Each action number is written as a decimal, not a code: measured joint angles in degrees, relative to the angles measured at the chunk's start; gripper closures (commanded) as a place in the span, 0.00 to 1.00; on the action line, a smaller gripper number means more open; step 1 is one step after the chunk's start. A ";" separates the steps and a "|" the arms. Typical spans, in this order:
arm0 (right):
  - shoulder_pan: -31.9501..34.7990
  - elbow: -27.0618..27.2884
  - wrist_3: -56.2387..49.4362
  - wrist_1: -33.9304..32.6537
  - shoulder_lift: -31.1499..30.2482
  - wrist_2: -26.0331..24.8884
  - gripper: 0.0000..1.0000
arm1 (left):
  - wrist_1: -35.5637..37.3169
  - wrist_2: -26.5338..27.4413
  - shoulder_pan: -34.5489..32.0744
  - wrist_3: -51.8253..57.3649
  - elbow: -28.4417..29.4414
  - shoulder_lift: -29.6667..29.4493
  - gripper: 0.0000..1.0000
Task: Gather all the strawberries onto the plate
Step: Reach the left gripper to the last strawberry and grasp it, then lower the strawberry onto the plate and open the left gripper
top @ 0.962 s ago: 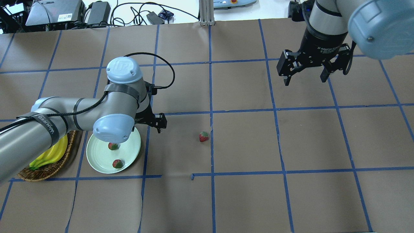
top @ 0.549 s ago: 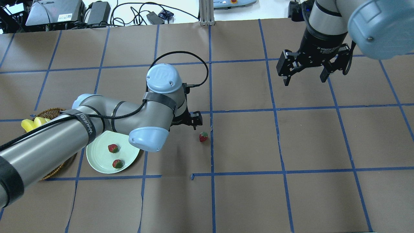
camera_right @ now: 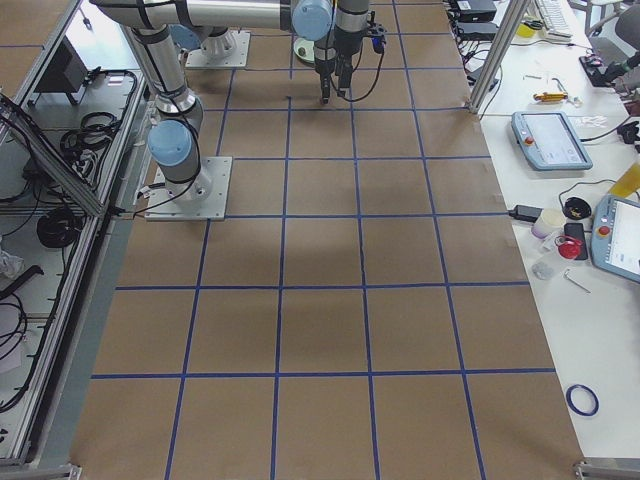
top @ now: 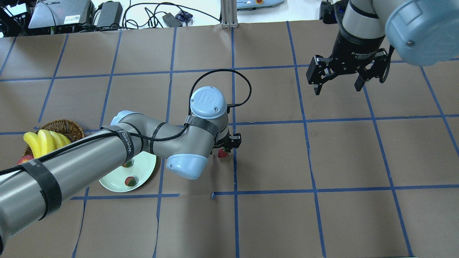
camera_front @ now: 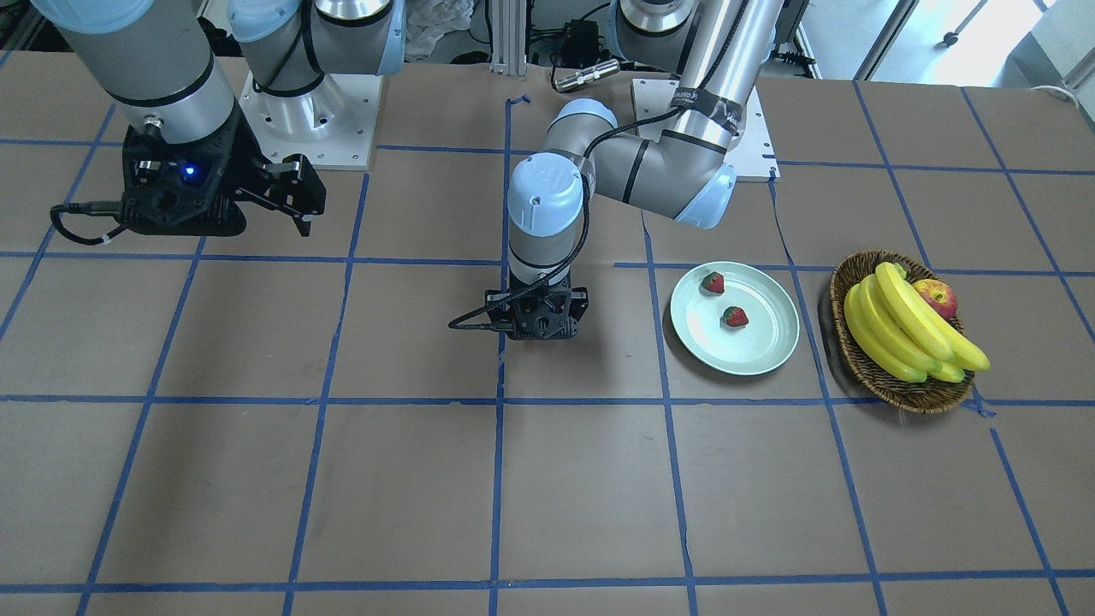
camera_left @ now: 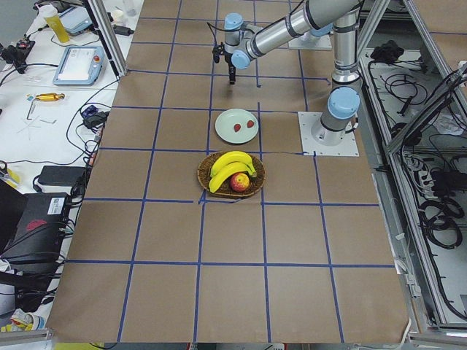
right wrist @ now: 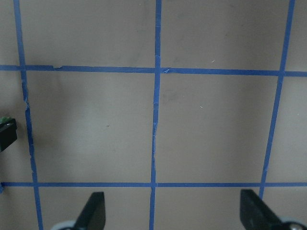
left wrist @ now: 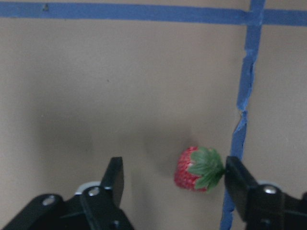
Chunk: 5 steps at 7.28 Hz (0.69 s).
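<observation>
Hidden: loose strawberry (top: 222, 153) half covered by the left tool (top: 230, 141) in the overhead view, wholly covered in the front view; upper plate strawberry (top: 126, 164) mostly behind the left arm (top: 89, 165) overhead.
Cut off: finger bases of both tools, at the lower edge of the wrist views.
Hard to tell: whether the green cap touches the finger at lower right of the left wrist view.
Loose strawberry, place: on the bench (top: 322, 215), centre of the overhead view, just beside a blue tape line (left wrist: 242, 96), well apart from the plate (top: 147, 168).
Loose strawberry, axis: on its side, long axis across the left wrist frame, cap to the right, red tip to the left.
Left tool: spread wide, gripping nothing, one finger either side of the loose strawberry, fruit nearer the right-hand finger.
Right tool (top: 337, 89): spread wide, empty, above bare bench at upper right of the overhead view.
Plate: left of centre overhead, lower plate strawberry (top: 129, 181) plain to see, apart from the upper one.
Front and left views: both plate strawberries clear; basket (camera_front: 855, 359) with bananas (camera_front: 898, 329) and apple (camera_front: 937, 298) beside the plate.
Left wrist view only: the cap and the gaps to the fingers.
</observation>
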 measured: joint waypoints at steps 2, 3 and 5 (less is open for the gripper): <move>0.00 0.00 -0.06 0.00 0.02 -0.10 0.00 | 0.06 0.19 -0.39 0.95 0.14 -0.21 0.93; 0.00 0.00 -0.08 -0.01 0.05 -0.17 0.00 | -0.53 0.58 -0.10 3.03 0.39 0.41 0.92; 0.00 0.00 -0.09 -0.06 0.08 -0.27 0.00 | -5.48 2.91 5.46 11.12 1.00 3.30 0.90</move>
